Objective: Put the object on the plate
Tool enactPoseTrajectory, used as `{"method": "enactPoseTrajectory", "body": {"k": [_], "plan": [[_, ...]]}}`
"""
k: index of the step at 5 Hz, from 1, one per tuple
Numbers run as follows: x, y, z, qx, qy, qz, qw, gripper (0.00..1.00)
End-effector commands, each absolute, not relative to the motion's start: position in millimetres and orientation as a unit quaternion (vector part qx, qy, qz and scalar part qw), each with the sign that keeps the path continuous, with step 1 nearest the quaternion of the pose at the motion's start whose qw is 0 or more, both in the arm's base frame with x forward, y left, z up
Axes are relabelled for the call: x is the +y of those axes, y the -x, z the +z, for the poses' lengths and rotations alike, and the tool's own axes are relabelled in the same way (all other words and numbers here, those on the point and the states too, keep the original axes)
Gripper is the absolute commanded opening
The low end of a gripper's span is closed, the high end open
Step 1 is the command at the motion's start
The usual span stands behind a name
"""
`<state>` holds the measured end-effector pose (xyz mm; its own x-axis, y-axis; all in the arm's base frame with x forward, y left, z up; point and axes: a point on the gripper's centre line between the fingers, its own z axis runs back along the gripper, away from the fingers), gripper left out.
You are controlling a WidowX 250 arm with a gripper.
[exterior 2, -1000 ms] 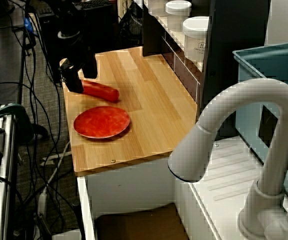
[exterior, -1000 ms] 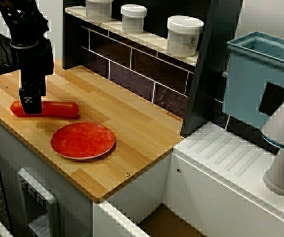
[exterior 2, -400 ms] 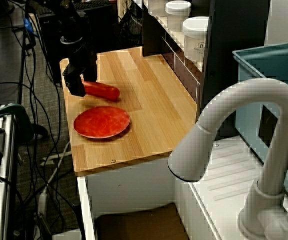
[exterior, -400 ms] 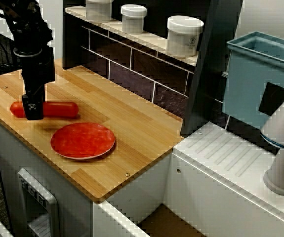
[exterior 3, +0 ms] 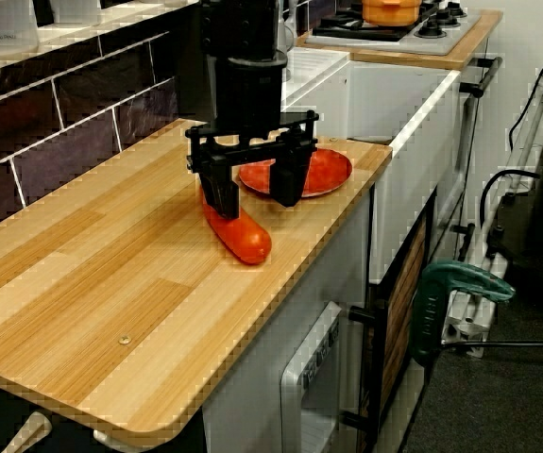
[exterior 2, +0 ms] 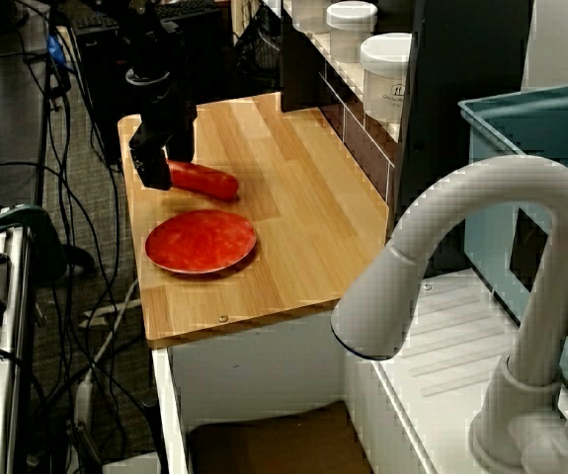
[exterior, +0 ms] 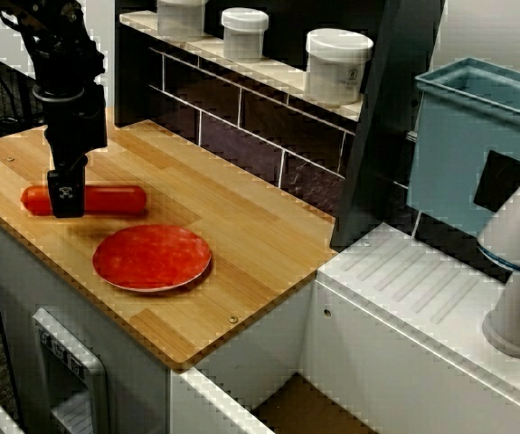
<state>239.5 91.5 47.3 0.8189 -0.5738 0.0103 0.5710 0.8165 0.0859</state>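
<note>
Gripper (exterior 3: pixel 253 188) jaws spread wide, straddling sausage (exterior 3: pixel 241 233) near one end, apparently across its long axis; plate (exterior 3: pixel 326 174) just beyond.

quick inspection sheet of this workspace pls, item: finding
surface: wooden countertop, holds only the sausage and the plate
sausage: lying flat on the countertop beside the plate, not on it
plate: red, flat, nothing on it
clutter: three white lidded jars on the shelf behind
gripper: fingers spread wide, one on the sausage's far side, the other apart toward the plate; not closed on the sausage
cables: black cables hanging over the floor beside the counter
surroundings: white faucet, teal bin, toy stove with an orange pot
</note>
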Motion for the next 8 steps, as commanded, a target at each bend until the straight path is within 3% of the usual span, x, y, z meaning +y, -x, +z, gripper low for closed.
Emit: {"method": "enactPoseTrajectory", "body": {"k": [1, 3, 4, 5, 7, 8], "plan": [[96.9, -251.3, 45.4, -0.024, -0.059, -0.293, 0.954, 1.00], [94.7, -253.8, 42.3, -0.024, -0.062, -0.286, 0.956, 1.00], [94.7, -255.7, 38.6, -0.026, -0.065, -0.278, 0.958, 0.90], [97.7, -254.1, 36.9, -0.031, -0.066, -0.253, 0.965, 0.00], [94.9, -252.4, 46.6, -0.027, -0.063, -0.251, 0.966, 0.00], [90.8, -249.2, 73.3, -0.034, -0.047, -0.254, 0.965, 0.00]]}}
